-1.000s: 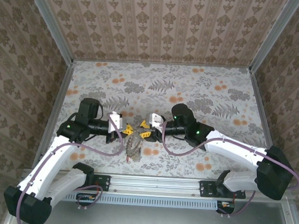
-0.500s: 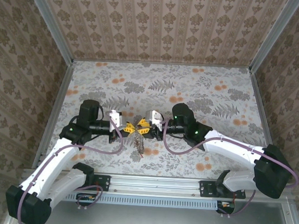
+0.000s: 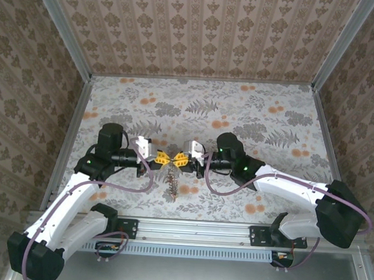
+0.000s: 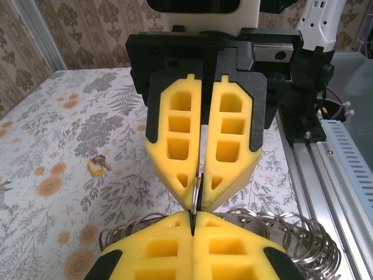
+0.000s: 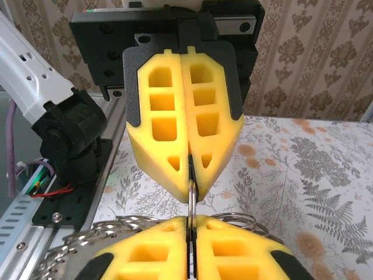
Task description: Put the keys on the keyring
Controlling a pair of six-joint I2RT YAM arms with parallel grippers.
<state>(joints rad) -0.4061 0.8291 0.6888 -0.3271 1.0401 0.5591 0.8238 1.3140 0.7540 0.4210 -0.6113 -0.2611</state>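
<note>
The keyring (image 4: 196, 191) is a thin metal loop seen edge-on, pinched from both sides. My left gripper (image 4: 192, 217) is shut on its near edge, and my right gripper (image 4: 200, 201) faces it tip to tip, shut on the other edge. In the right wrist view the keyring (image 5: 190, 198) bridges the small gap between my right gripper (image 5: 189, 220) and left gripper (image 5: 189, 175). From above, the left gripper (image 3: 163, 157) and right gripper (image 3: 180, 158) meet over the table's middle. One small key (image 4: 97, 164) with a yellow tag lies on the cloth beyond them.
A bunch of silvery metal rings (image 3: 172, 181) hangs under the joined grippers; these rings (image 4: 306, 242) spread just above the flowered tablecloth (image 3: 252, 118). The aluminium rail (image 3: 194, 232) with the arm bases runs along the near edge. Patterned walls close in the table.
The right gripper has closed onto the keyring and the two grippers are tip to tip. The hanging bunch of rings has swung slightly right and turned edge-on.
</note>
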